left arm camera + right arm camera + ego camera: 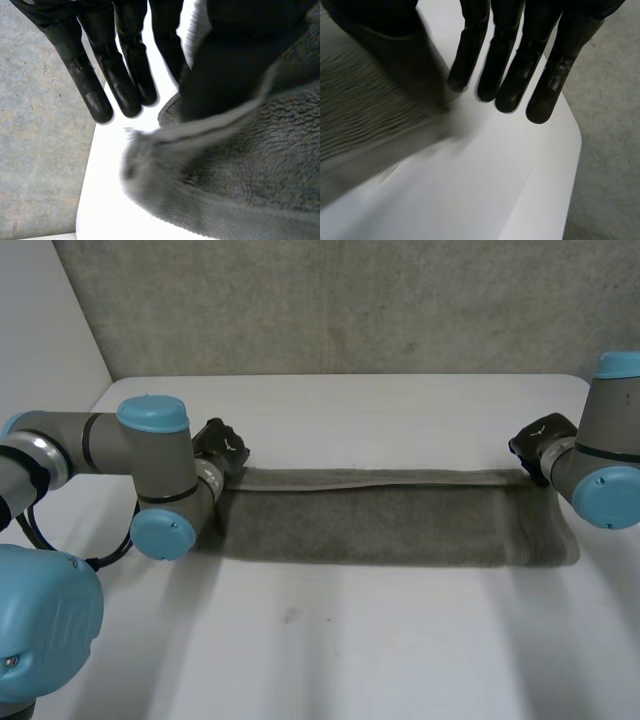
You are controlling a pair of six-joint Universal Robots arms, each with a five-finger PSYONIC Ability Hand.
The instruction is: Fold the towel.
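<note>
The robot hand (516, 35) is seen above the white counter (485, 185), with its fingers (550, 85) held straight and slightly spread, their tips near the surface. The thumb (385, 35) is set apart from them, over the grey towel (355, 110), which is laid on the counter beside the fingertips. Beyond the counter's edge, grey floor (610, 150) is seen.

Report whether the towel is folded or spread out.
Folded: the towel lies as a long narrow strip on the table, with two layered edges showing along its far side.
</note>
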